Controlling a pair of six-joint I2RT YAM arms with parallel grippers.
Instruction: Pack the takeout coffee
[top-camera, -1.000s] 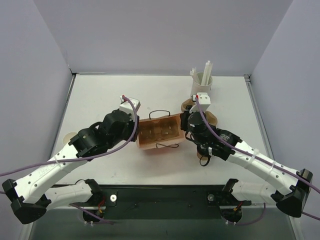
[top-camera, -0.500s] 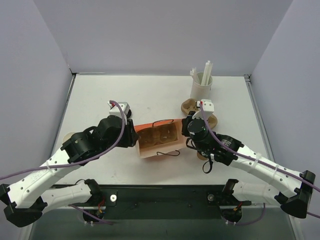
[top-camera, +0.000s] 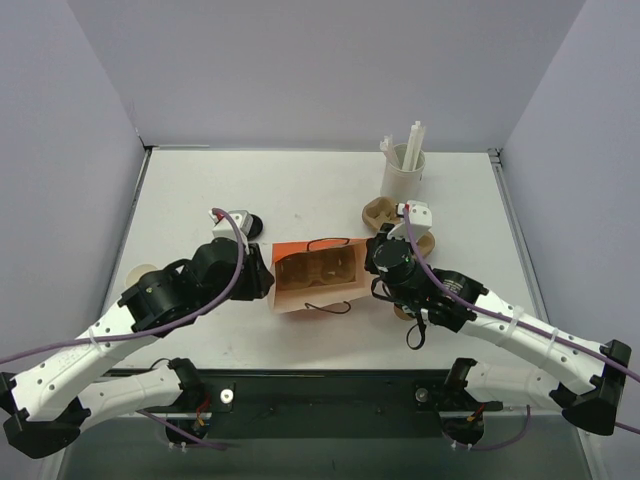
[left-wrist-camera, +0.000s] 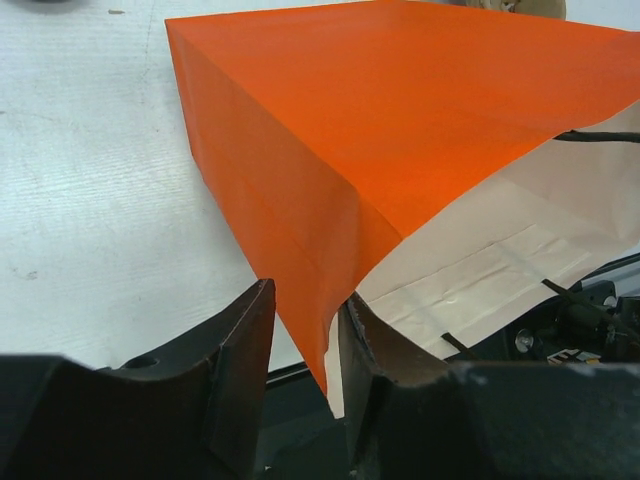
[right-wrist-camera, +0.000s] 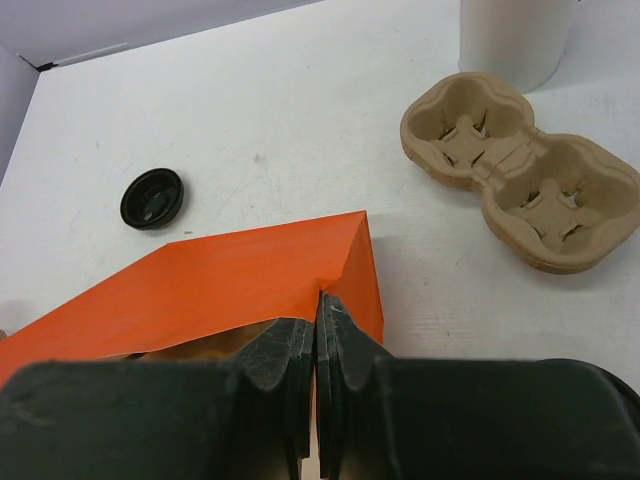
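Keep orange bag (top-camera: 315, 272) at frame centre spread wide: hold right gripper (right-wrist-camera: 318, 315) pinched tight on its rim, clamp left gripper (left-wrist-camera: 303, 300), now fingers apart astride opp. corner. Can't spot takeout coffee; poss. hidden behind 1 arm.

— What sits at the jaws?
— An open orange bag (top-camera: 318, 275) on the white desk (top-camera: 200, 190). Its rim is pinched in the right jaws, and a corner fold passes between the left jaws.
— And past the right jaws?
— Ahead to the right is a pulp two-cup carrier (right-wrist-camera: 520, 170), with a white tub (right-wrist-camera: 515, 40) beyond it. Ahead to the left lies a loose black lid (right-wrist-camera: 152, 197).
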